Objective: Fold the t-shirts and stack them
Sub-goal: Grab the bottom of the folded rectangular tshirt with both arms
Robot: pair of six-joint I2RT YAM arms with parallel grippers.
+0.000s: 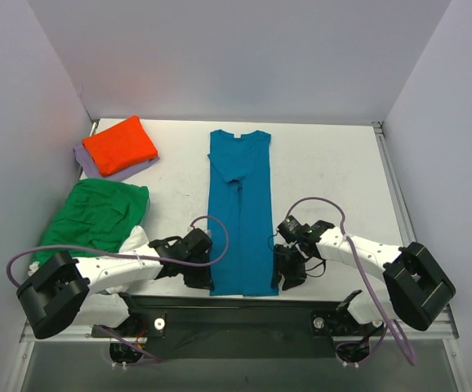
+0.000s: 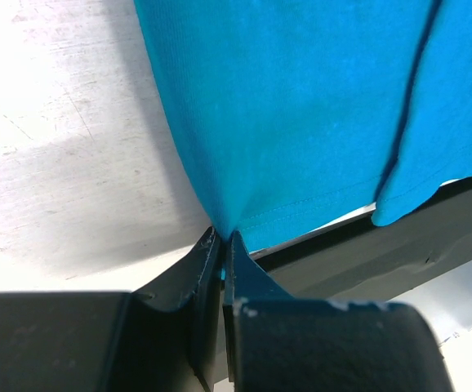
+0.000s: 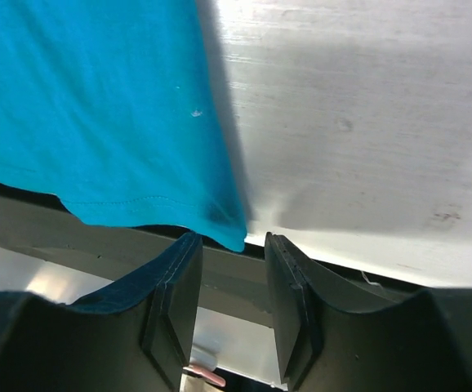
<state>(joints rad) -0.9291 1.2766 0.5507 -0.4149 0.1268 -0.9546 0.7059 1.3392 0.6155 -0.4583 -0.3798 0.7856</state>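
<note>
Top external view: the teal-blue t-shirt is being shown lying flat at the middle of the bench. It is folded lengthwise into a narrow strip, with its collar toward the top of the frame and its hem at the bottom edge. The hem's lower left corner is being pinched by the left end effector. In the left wrist view its fingers are being pressed together on the cloth, which is being drawn into a small peak at the grip. The right end effector is being held at the hem's lower right corner. In the right wrist view its fingers are being kept apart, with the cloth corner just above the gap and clamped by neither. In both wrist views the hem is overhanging a dark rail along the bench edge. At the upper left of the top view, the folded orange t-shirt is being carried on the lavender t-shirt. Below them, the green t-shirt is lying crumpled, the white t-shirt showing at its lower right edge.
</note>
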